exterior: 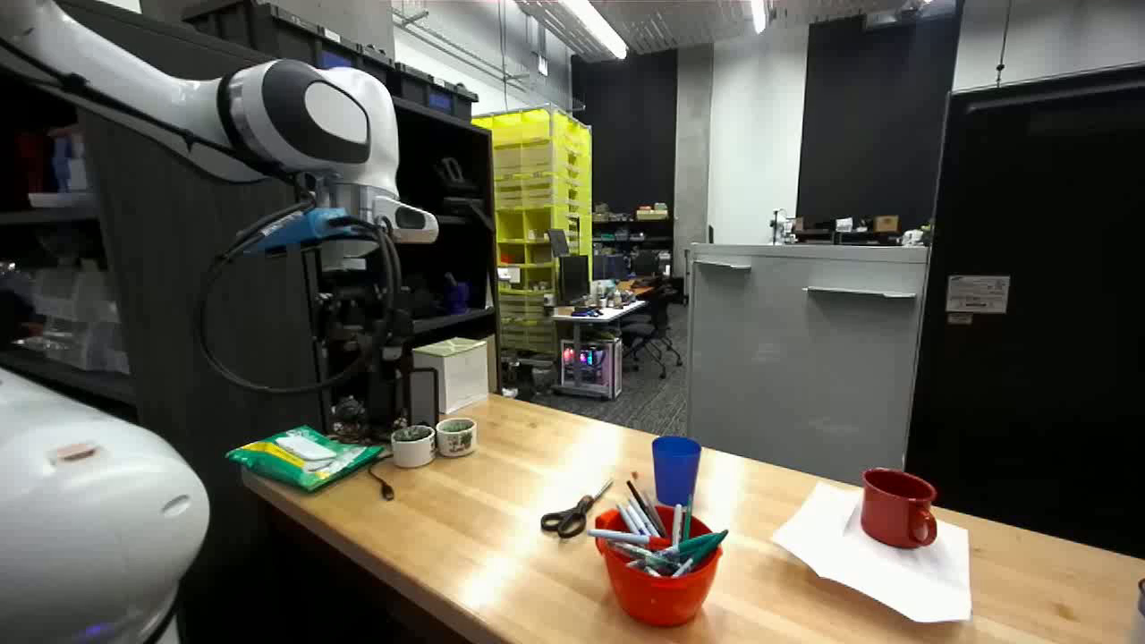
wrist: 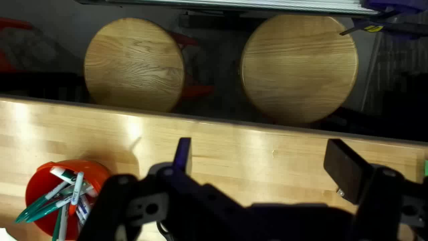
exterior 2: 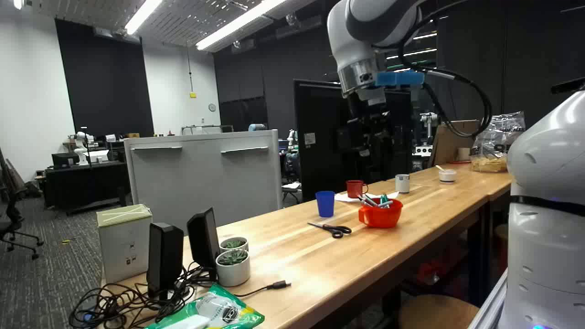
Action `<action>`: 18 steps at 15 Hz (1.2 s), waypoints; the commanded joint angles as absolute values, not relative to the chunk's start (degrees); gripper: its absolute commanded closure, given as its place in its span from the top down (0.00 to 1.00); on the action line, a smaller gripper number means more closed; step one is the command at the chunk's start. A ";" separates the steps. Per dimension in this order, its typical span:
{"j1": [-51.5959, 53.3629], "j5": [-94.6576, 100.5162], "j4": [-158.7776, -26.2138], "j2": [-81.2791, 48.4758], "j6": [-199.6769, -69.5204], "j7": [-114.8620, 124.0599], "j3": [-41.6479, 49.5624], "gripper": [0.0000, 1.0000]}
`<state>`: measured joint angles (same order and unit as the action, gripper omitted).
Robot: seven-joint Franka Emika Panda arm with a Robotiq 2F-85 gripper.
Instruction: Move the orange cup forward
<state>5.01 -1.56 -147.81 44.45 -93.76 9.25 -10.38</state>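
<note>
Glossy wood tabletop (exterior: 501, 528) bears a bowl-shaped orange cup (exterior: 660, 592) of markers (wrist: 76, 190).

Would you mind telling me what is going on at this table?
A robot arm is meant to move the orange cup forward, but it is handling nothing at this moment. Its tool hangs open and empty above the wooden table. The orange cup, holding markers, stands on the table near scissors and a blue cup; in the wrist view it shows at the left, outside the tool's grasp. A dark red mug stands on white paper.
</note>
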 commanded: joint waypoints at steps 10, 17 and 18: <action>3.73 2.18 -146.38 42.45 -93.29 6.08 -7.63 1.00; -0.48 14.46 -140.74 36.30 -92.54 -4.64 0.99 1.00; 0.67 12.45 -143.92 39.21 -93.63 -2.06 -0.34 1.00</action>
